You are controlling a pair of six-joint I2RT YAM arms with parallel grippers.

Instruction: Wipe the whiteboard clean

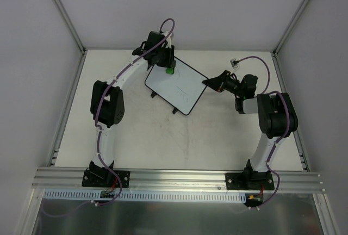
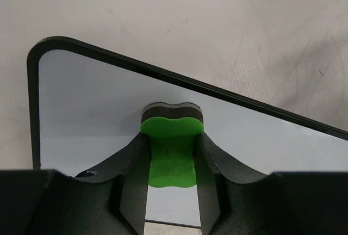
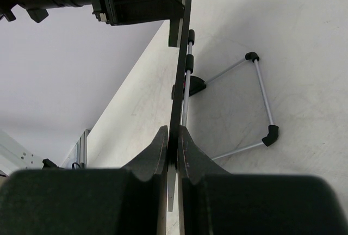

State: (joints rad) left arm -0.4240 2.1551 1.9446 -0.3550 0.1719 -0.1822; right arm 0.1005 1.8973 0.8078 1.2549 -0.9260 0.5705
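Observation:
The whiteboard (image 1: 176, 87) lies tilted near the back middle of the table, with faint pen lines on its face. My left gripper (image 1: 169, 70) is shut on the green eraser (image 2: 171, 150), whose dark felt end presses on the board (image 2: 87, 110) near its far corner. My right gripper (image 1: 208, 82) is shut on the board's right edge (image 3: 179, 99), seen edge-on between the fingers (image 3: 158, 148). The board's wire stand (image 3: 255, 104) shows beneath it in the right wrist view.
The table (image 1: 163, 142) is pale and scuffed, walled by white panels at the back and sides. An aluminium rail (image 1: 179, 178) carries both arm bases at the near edge. The right arm's small grey wrist camera shows at the back right.

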